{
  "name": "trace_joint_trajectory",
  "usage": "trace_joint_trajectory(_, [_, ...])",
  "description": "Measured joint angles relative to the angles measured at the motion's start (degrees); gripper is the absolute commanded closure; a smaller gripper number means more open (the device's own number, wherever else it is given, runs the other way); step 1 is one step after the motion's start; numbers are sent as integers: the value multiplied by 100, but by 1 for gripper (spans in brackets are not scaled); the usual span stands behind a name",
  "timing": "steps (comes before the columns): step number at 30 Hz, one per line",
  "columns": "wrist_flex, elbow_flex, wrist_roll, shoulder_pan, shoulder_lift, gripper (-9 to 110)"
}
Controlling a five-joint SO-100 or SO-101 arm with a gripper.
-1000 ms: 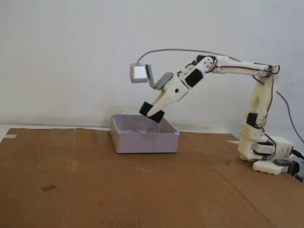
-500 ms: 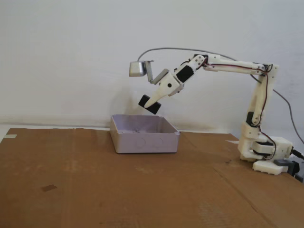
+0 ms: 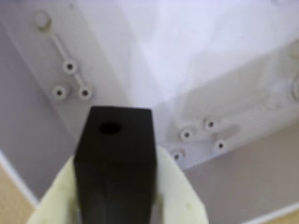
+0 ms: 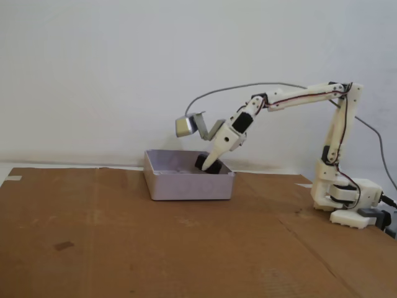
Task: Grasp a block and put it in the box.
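Observation:
A black rectangular block (image 3: 116, 158) with a round hole in its end is held between my gripper's cream fingers (image 3: 180, 191). My gripper (image 3: 117, 186) is shut on it and points down into the pale grey box (image 3: 140, 60), whose floor with moulded screw posts fills the wrist view. In the fixed view the box (image 4: 186, 185) sits on the brown cardboard at the centre. The gripper (image 4: 209, 164) reaches over the box's right rim, with the block (image 4: 208, 164) partly below the rim inside the box.
The arm's base (image 4: 347, 198) stands at the right on the cardboard-covered table (image 4: 124, 248). A grey cable (image 4: 248, 88) arcs above the arm. A white wall is behind. A small dark mark (image 4: 64, 246) lies on the cardboard at the left.

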Motion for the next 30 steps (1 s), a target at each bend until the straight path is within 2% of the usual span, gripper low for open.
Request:
trace_joint_trajectory(7, [-967,272,0,123,0,102])
trace_joint_trajectory(22, [-1020,272,0,589,-35,102])
trace_joint_trajectory(30, [-1028,-70,0,624,-870,102])
